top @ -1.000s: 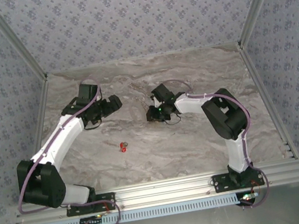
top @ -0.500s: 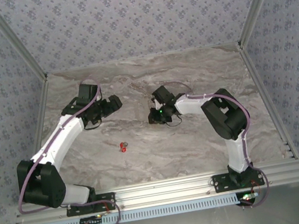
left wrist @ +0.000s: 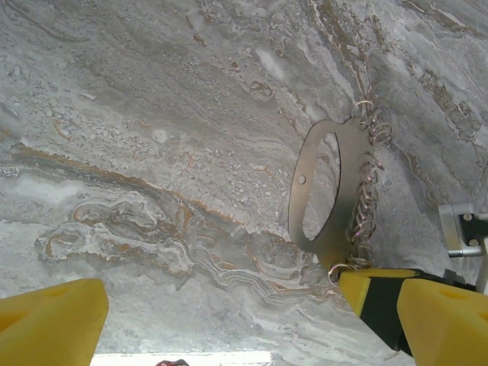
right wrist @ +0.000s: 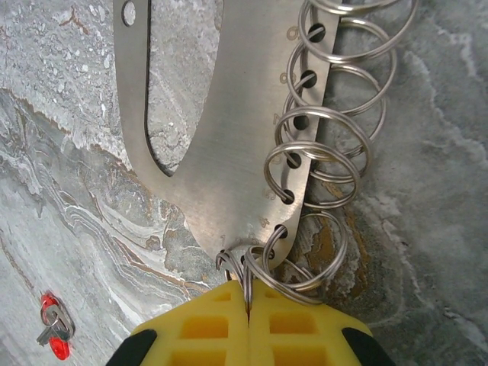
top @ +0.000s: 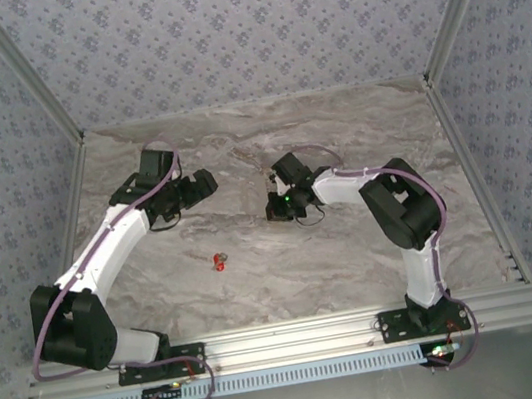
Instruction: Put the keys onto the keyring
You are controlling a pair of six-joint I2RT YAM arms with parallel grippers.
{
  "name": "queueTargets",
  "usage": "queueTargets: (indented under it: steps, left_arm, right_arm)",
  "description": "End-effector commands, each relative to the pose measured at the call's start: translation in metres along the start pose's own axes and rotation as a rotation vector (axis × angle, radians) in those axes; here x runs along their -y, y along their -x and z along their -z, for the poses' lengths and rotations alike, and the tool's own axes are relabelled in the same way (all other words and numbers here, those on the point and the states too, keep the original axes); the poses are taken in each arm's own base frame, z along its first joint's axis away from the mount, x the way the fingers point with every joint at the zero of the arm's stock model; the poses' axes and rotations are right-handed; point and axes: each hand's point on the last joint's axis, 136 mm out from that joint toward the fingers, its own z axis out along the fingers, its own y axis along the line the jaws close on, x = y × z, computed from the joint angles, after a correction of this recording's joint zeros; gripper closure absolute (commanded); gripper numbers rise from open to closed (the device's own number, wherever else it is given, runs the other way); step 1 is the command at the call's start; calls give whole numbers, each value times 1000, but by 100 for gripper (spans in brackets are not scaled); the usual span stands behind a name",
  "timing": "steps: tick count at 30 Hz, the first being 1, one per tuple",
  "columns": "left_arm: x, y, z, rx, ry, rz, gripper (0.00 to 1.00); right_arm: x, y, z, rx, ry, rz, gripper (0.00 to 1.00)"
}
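The keyring (right wrist: pixel 221 152) is a flat grey metal loop with several wire rings along one edge, lying on the marble table. My right gripper (right wrist: pixel 248 293) is shut on one wire ring at the plate's near end. That gripper (top: pixel 275 206) sits mid-table in the top view. The keys (right wrist: pixel 53 332), a tiny red piece with a silvery bit, lie on the table to the lower left of the gripper, apart from the ring, and sit alone in the top view (top: pixel 218 261). My left gripper (top: pixel 205 182) hovers open to the left, looking at the keyring (left wrist: pixel 347 183), with nothing between its yellow fingers (left wrist: pixel 53 320).
The marble table (top: pixel 358 266) is walled by patterned panels at the back and sides. An aluminium rail (top: pixel 298 336) runs along the near edge, where both arm bases are bolted.
My right gripper has closed fully on a wire ring and shifted slightly toward the right. The left arm and the keys have not moved.
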Motion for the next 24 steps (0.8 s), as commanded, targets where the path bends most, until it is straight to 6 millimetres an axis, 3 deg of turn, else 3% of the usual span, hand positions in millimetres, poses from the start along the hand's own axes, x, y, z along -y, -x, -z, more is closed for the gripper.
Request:
queueTargets:
  steps: [1,5,9,15,17,18,24]
  left_arm:
    - [10,10,8,28,-40,-6,2]
    - [14,15,12,45,-53,-6,2]
    - [26,26,21,76,-82,-18,2]
    - [69,35,41,49,-251,-120,3]
    - [85,36,47,30,-322,-140,4]
    - [93,37,48,21,-358,-148,5]
    - [131,38,54,-17,-519,-180,19]
  right_arm:
    - [11,-6,10,-27,-24,4,100]
    - [10,7,29,2,22,33,100]
    - [-4,26,60,49,142,100,100]
    - [-33,55,121,134,358,160,100]
    - [-39,57,132,135,402,168,100]
    - [-51,66,143,156,430,192,100]
    - [-70,70,159,152,499,229,100]
